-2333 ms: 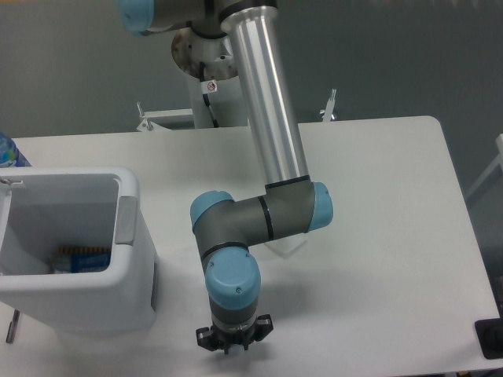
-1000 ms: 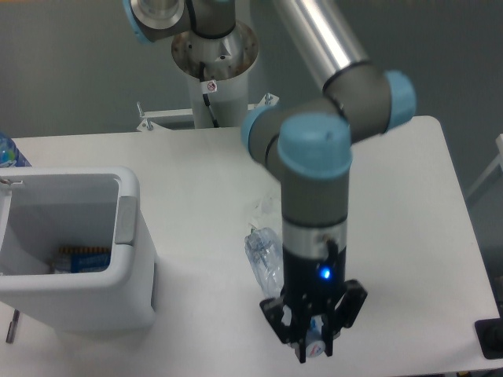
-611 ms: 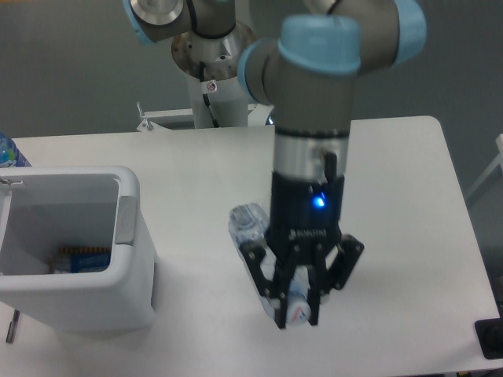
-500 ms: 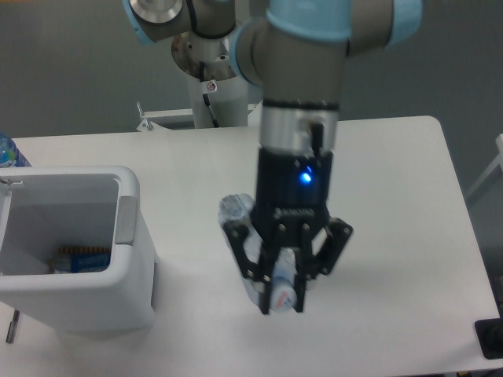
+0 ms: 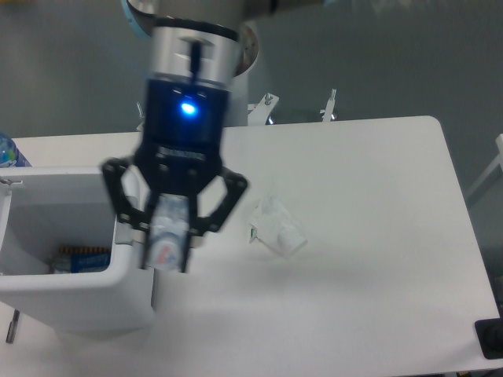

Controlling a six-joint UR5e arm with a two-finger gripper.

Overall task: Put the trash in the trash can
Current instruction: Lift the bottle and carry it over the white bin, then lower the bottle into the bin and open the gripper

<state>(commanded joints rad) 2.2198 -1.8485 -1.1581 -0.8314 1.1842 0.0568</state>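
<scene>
My gripper (image 5: 167, 253) is shut on the crushed clear bluish bottle (image 5: 166, 234), held high with its capped end pointing toward the camera. It hangs over the right rim of the white trash can (image 5: 47, 294), which stands at the left of the table. The second piece of trash, a crumpled white translucent wrapper (image 5: 275, 228), lies on the table to the right of my gripper, apart from it. Something blue and white lies at the bottom of the trash can (image 5: 80, 259).
A blue-capped bottle (image 5: 9, 151) shows at the far left edge behind the trash can. The robot base (image 5: 212, 78) and two metal clamps stand at the table's back edge. A black object (image 5: 491, 338) sits at the bottom right corner.
My gripper took hold of the bottle near the front of the table, lifted it and carried it left to the trash can's right rim. The wrapper now lies uncovered.
</scene>
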